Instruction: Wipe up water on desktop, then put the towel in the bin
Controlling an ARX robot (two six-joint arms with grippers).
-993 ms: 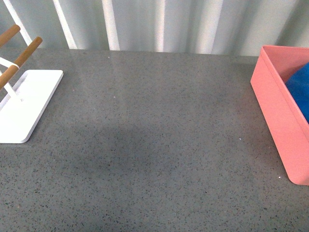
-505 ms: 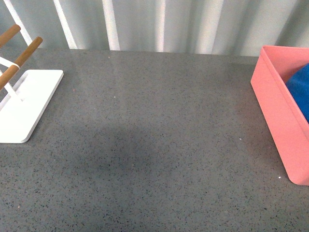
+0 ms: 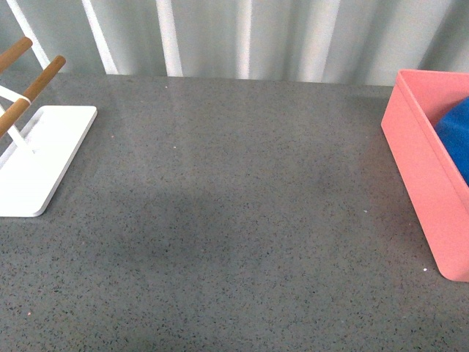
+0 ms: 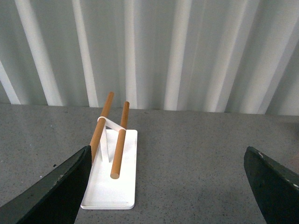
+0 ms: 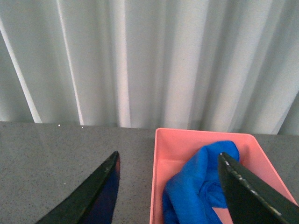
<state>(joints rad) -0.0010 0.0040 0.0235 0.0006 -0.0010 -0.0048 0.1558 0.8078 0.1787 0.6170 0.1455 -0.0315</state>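
The blue towel lies crumpled inside the pink bin. In the front view the bin stands at the right edge of the grey desktop, with a corner of the towel showing in it. Neither arm appears in the front view. My right gripper is partly open and closing at the bin, nothing gripped yet. My left gripper is open over bare desktop, facing the rack.
A white rack base with wooden rods stands at the desktop's left side; the left wrist view shows that rack too. A ribbed pale wall runs behind the desktop's far edge.
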